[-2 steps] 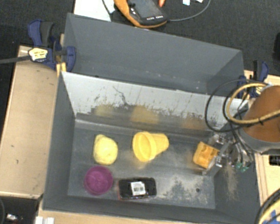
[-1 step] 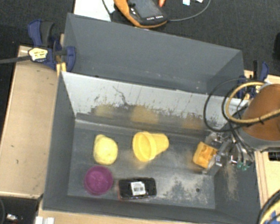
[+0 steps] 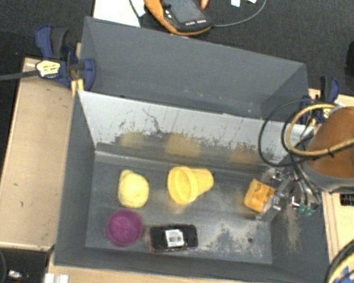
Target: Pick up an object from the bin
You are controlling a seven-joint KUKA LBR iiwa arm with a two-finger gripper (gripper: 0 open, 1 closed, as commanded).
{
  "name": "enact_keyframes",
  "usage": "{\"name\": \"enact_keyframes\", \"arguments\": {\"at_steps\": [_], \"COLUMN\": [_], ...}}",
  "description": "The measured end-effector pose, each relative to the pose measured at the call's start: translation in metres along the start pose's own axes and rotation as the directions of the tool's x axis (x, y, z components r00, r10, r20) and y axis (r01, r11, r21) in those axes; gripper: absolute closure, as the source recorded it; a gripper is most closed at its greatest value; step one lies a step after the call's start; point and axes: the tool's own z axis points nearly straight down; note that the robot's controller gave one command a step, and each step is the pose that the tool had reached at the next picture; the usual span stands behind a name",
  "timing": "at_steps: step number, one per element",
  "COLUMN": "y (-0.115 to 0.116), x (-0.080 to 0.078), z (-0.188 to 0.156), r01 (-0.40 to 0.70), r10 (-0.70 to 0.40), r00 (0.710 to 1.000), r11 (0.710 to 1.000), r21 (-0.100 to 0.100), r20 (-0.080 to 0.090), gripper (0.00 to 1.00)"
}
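Note:
My gripper (image 3: 273, 199) is at the right side of the bin, low over the floor. An orange-yellow block (image 3: 257, 196) sits right against its fingers, at their left; whether the fingers clasp it I cannot tell. A yellow cup (image 3: 188, 183) lies on its side in the middle of the bin, its mouth facing the front left.
A pale yellow lump (image 3: 133, 189) lies at the left, with a magenta round lid (image 3: 125, 227) in front of it. A black flat box with a white barcode label (image 3: 174, 237) lies near the front wall. The arm with its orange cover and cables hangs over the right wall.

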Motion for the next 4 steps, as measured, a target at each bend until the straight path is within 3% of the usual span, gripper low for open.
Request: {"name": "enact_keyframes", "arguments": {"at_steps": [1,2,4], "y": [0.0025,0.0013,0.0014], "x": [-0.0014,-0.0014,-0.0015], "z": [-0.0010,-0.0013,-0.0019], "r01": [0.038,0.010,0.010], "r10": [-0.038,-0.010,-0.010], "r00": [0.999,1.000,1.000], "r11": [0.999,1.000,1.000], "r21": [-0.001,-0.001,-0.001], "r20": [0.003,0.004,0.004], "gripper": [0.00,1.00,1.00]}}
